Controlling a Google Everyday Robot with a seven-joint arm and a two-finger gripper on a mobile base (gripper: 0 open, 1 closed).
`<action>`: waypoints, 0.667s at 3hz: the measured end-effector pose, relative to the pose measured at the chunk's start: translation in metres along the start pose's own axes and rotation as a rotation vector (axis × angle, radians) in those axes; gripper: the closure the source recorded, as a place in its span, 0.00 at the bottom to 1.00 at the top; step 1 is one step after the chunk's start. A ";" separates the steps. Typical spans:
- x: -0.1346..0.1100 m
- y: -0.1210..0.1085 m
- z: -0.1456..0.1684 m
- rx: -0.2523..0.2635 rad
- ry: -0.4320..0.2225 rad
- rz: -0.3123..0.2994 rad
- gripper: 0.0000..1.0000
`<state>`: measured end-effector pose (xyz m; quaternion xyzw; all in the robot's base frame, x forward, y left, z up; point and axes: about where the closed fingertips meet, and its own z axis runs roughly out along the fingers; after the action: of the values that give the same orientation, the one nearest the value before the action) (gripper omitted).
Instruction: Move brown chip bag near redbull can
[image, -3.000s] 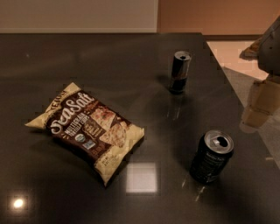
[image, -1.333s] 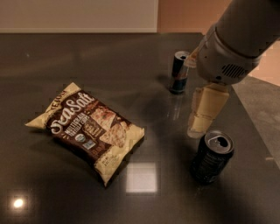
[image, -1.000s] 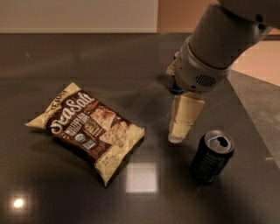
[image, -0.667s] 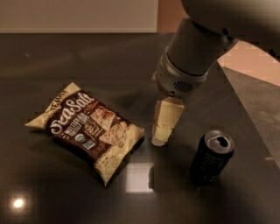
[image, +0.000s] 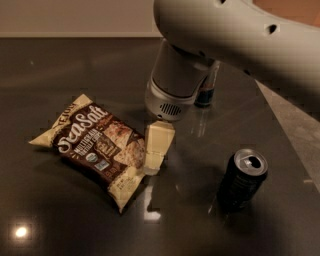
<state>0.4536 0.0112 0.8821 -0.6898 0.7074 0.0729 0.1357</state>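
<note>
The tool (image: 153, 168) hangs at the right edge of the brown chip bag (image: 92, 145), open or closed unclear.

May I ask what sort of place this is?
Probably an office kitchen or break-room counter: a dark glossy countertop holding a brown chip bag, a redbull can and a black can. The gripper hangs at the bag's edge.

my arm (image: 240, 35) crosses in from the upper right; grey wrist (image: 175, 85) points down. cream pincer (image: 154, 162) hangs below it, tilted slightly left, tip low over the tabletop (image: 60, 220), mid-frame.
</note>
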 end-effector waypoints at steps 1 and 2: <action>-0.017 0.011 0.021 -0.043 0.019 -0.008 0.00; -0.027 0.019 0.036 -0.075 0.037 -0.015 0.00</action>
<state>0.4385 0.0481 0.8537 -0.7009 0.7015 0.0855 0.0972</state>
